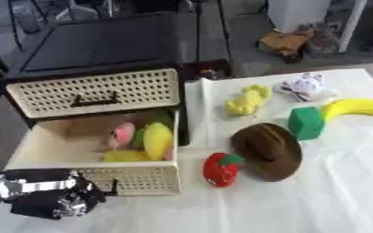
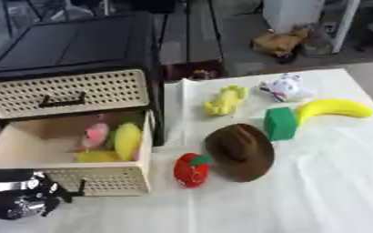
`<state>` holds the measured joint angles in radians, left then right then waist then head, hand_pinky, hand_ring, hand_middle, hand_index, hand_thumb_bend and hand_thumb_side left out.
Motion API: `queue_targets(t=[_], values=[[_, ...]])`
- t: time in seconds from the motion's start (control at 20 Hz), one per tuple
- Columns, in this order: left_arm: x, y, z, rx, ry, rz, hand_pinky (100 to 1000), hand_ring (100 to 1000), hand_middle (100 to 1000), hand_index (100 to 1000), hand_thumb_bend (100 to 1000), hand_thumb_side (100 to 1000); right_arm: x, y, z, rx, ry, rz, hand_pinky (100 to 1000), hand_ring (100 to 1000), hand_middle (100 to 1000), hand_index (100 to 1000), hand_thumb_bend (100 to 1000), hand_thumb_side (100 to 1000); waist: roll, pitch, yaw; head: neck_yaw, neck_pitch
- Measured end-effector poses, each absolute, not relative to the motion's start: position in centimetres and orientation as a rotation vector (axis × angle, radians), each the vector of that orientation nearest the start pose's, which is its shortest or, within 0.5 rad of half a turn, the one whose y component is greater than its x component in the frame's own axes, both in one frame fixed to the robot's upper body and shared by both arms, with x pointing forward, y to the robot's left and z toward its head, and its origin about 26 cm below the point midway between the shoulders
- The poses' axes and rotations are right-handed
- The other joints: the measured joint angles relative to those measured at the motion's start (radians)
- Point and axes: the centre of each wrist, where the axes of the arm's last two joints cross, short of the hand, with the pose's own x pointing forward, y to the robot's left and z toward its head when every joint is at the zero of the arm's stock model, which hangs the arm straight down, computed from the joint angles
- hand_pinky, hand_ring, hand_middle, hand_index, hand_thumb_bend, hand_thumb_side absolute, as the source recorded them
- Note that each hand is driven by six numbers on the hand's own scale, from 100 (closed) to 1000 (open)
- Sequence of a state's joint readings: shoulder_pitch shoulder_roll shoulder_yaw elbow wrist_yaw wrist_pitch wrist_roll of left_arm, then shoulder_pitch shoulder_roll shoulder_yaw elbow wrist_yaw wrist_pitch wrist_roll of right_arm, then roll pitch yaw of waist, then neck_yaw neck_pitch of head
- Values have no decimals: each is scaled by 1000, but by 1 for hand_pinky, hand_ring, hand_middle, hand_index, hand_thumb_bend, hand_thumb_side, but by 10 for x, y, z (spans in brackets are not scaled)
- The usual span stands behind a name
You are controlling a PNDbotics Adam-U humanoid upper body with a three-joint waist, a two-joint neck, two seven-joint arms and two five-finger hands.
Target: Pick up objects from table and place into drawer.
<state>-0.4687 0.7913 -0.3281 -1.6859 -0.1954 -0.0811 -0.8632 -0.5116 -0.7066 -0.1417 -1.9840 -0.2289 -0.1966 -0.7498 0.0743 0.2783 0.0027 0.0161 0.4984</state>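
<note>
Your left hand (image 1: pixel 50 200) sits at the lower left corner, just in front of the open drawer (image 1: pixel 138 178), close to its black handle; you cannot tell from here whether its fingers are spread or curled. Your right hand does not show in either view. The drawer is pulled out of the black cabinet (image 1: pixel 94 43), its perforated front wall facing you, and it already holds a few things bunched toward its right side: a yellow piece (image 1: pixel 158 140), a pink one (image 1: pixel 123 134) and another yellow one (image 1: pixel 126 156) low against the front wall. The drawer's left half is bare floor, so that is where you have room. Above it, the upper drawer (image 1: pixel 94 92) is closed. On the white cloth of the table (image 1: pixel 325 200), the strawberry (image 1: pixel 220 169) stands nearest the drawer, just beside its right front corner. The brown hat (image 1: pixel 268 151) lies touching or almost touching the strawberry on its right. Beyond the hat, the green block (image 1: pixel 306 123) stands upright, with the banana (image 1: pixel 357 108) just beside it near the table's right edge. The yellow plush (image 1: pixel 248 100) lies near the cloth's far left edge, close to the cabinet's side, and the white plush (image 1: pixel 305 86) sits at the far edge. The near part of the table, in front of the hat and strawberry, is open cloth, as is the lower right.
</note>
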Motion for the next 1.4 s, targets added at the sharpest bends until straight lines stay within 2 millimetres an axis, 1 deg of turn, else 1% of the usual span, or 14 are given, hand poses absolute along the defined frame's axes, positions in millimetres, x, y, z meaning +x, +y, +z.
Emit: queue_targets(t=[0.15, 0.2, 0.4, 0.55, 0.6, 0.65, 0.9, 1.1, 1.15, 1.4], values=[[347, 293, 197, 100, -1318, -1807, 251, 376, 822, 1000, 100, 1000, 294, -319, 322, 576, 3338, 544, 494, 587, 505, 551, 100, 604, 0, 0, 0, 0, 0], [348, 292, 199, 102, -1336, -1807, 239, 361, 794, 1000, 100, 1000, 294, -318, 322, 575, 3339, 547, 494, 587, 504, 551, 100, 603, 0, 0, 0, 0, 0], [352, 293, 209, 132, -1410, -1805, 235, 357, 793, 1000, 100, 1000, 294, -318, 322, 578, 3342, 546, 494, 587, 505, 551, 100, 603, 1, 0, 1, 0, 0], [354, 296, 208, 143, -1431, -1797, 235, 357, 793, 1000, 100, 1000, 294, -318, 322, 579, 3344, 544, 494, 587, 505, 551, 100, 603, 1, 1, 1, 1, 0], [355, 296, 208, 145, -1434, -1795, 229, 336, 765, 991, 100, 1000, 294, -318, 322, 579, 3344, 544, 494, 586, 504, 551, 100, 604, 1, 1, 1, 1, 0], [356, 297, 208, 148, -1437, -1791, 228, 335, 765, 991, 100, 1000, 294, -318, 322, 579, 3344, 544, 494, 586, 504, 550, 100, 604, 1, 2, 1, 1, 0], [368, 302, 209, 109, -1459, -1711, 226, 328, 754, 996, 100, 1000, 295, -317, 322, 575, 3349, 555, 494, 585, 503, 549, 100, 603, 6, 7, -3, 1, 1], [375, 305, 215, 61, -1480, -1666, 212, 311, 749, 991, 100, 1000, 295, -317, 322, 577, 3350, 560, 494, 585, 503, 549, 100, 598, 8, 7, -5, 2, 10], [376, 307, 216, 59, -1483, -1658, 205, 306, 745, 980, 100, 1000, 295, -317, 322, 577, 3350, 561, 494, 585, 503, 549, 100, 593, 9, 7, -7, 2, 11], [383, 313, 222, 82, -1500, -1636, 199, 303, 750, 986, 100, 1000, 295, -317, 322, 577, 3352, 562, 494, 584, 502, 548, 100, 592, 11, 7, -10, 4, 14]])
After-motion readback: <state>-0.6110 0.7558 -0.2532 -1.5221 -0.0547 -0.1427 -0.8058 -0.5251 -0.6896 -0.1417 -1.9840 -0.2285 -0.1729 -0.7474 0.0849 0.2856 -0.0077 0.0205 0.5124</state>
